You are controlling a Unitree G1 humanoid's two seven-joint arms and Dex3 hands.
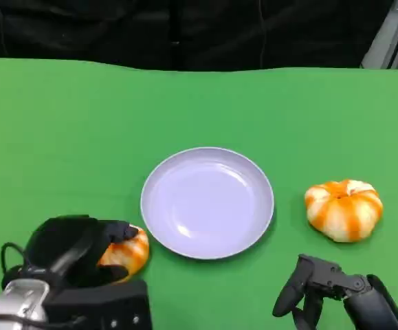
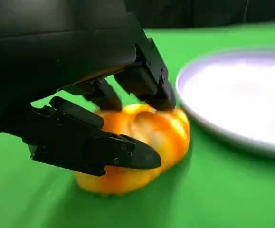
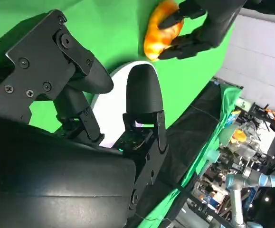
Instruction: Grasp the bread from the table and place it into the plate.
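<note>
An orange-and-white bread roll [image 1: 128, 251] lies on the green table just left of the plate, and my left hand [image 1: 68, 251] is closing around it. In the left wrist view, black fingers [image 2: 94, 147] wrap over and under the roll [image 2: 146, 137], which touches the cloth. The round pale lilac plate [image 1: 207, 203] has nothing on it and sits mid-table; its rim [image 2: 237, 95] is close to the roll. A second, similar roll [image 1: 344, 209] lies right of the plate. My right hand [image 1: 319, 285] hovers near the front edge, below that roll, fingers apart and holding nothing.
Green cloth [image 1: 82, 124] covers the table, with a black backdrop along the far edge. The right wrist view looks past my right hand [image 3: 71, 156] to the plate [image 3: 112, 107] and to the left hand [image 3: 208, 23] on its roll [image 3: 162, 31]. Lab clutter stands beyond the table.
</note>
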